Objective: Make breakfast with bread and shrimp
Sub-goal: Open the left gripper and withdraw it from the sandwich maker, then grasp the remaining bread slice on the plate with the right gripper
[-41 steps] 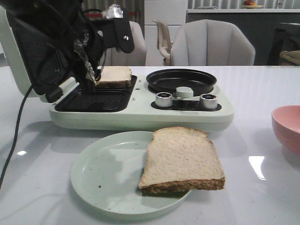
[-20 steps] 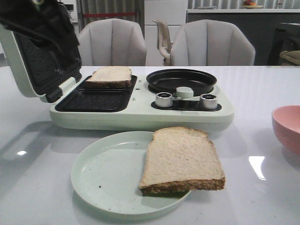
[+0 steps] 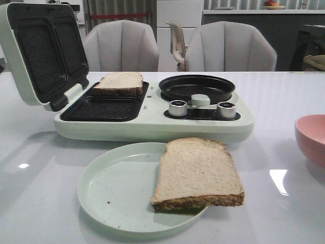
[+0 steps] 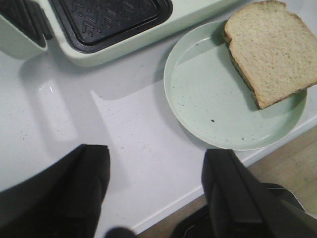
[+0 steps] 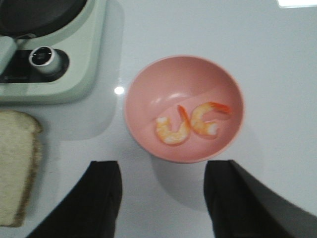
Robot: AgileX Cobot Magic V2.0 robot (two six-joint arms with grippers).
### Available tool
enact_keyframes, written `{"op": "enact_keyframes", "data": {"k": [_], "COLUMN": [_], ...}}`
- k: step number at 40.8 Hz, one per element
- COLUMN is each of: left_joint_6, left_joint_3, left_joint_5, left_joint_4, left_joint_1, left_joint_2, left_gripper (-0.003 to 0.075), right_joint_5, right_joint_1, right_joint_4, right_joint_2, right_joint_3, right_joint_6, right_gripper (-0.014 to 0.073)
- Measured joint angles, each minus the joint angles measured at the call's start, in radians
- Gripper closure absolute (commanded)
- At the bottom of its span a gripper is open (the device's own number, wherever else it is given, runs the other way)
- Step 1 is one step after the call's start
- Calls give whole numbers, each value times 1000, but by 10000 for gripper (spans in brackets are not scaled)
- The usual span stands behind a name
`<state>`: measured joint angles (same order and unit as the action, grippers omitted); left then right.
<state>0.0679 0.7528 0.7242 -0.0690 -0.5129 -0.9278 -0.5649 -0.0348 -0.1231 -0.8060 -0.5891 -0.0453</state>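
Right wrist view: shrimp (image 5: 190,124) beyond open tool (image 5: 161,198).

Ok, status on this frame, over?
Both grippers open, empty. One bread slice in sandwich maker, one on plate. Shrimp untouched in bowl.

Breakfast maker, plate and bowl on the white table (image 3: 284,96).
You see the pale green breakfast maker (image 3: 152,119) with lid (image 3: 40,51) raised, the round plate (image 3: 117,193) before it, the pink bowl (image 5: 183,109) alongside.
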Motion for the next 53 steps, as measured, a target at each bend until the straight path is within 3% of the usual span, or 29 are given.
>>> {"op": "enact_keyframes", "data": {"k": [10,24,43,53], "left_joint_6": [7,7,7,7], "left_joint_3": [-90,-91,-91,-91], "left_joint_5": [-10,-31,-33,-35], "left_joint_4": [-44,-46,-46,-47], "left_joint_1": [2,2,2,2], "left_joint_2": [200,237,237,237], "left_gripper": [267,267,267,267], "right_joint_5": [-128,-32,12,7], "right_joint_1": [73,294,307,307], "right_joint_4": [-303,-663,-719,-722], "right_joint_2": [-129,-472,-863,-913], "right_joint_3": [16,-9,-229,-270], "right_joint_6": [113,348,390,407], "right_gripper": [108,108,119,389]}}
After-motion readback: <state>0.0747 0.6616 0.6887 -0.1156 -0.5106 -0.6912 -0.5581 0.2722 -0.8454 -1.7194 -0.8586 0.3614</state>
